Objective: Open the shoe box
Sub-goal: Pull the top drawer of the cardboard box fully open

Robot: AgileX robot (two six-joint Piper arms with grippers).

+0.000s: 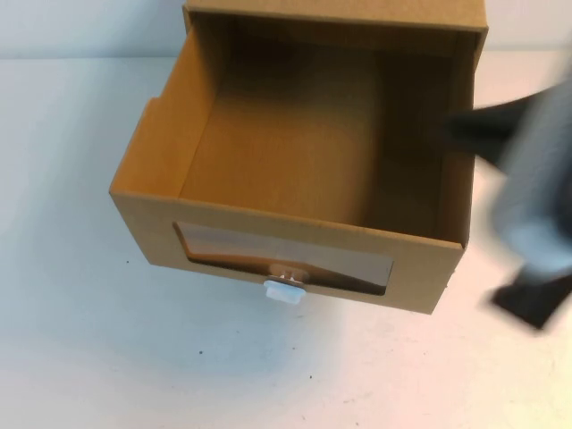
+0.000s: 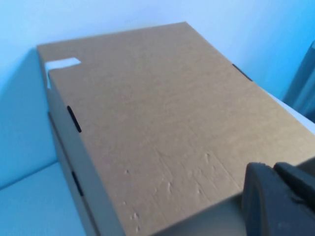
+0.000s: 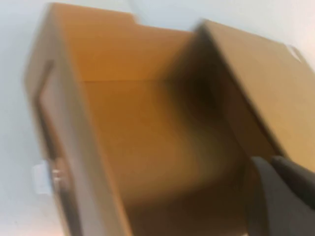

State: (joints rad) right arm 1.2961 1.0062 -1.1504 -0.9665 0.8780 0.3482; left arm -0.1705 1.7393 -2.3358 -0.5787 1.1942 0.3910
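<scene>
The brown cardboard shoe box is a drawer type, and its drawer stands pulled far out of the outer sleeve towards me. The inside is empty. A white knob sits under the window in the front panel. My right gripper is blurred at the drawer's right wall, shut with nothing in it. In the right wrist view the right gripper hangs over the open drawer. My left gripper is shut above the sleeve's flat top, holding nothing.
The box rests on a white table. The blurred right arm fills the right edge of the high view. The left arm does not appear in the high view.
</scene>
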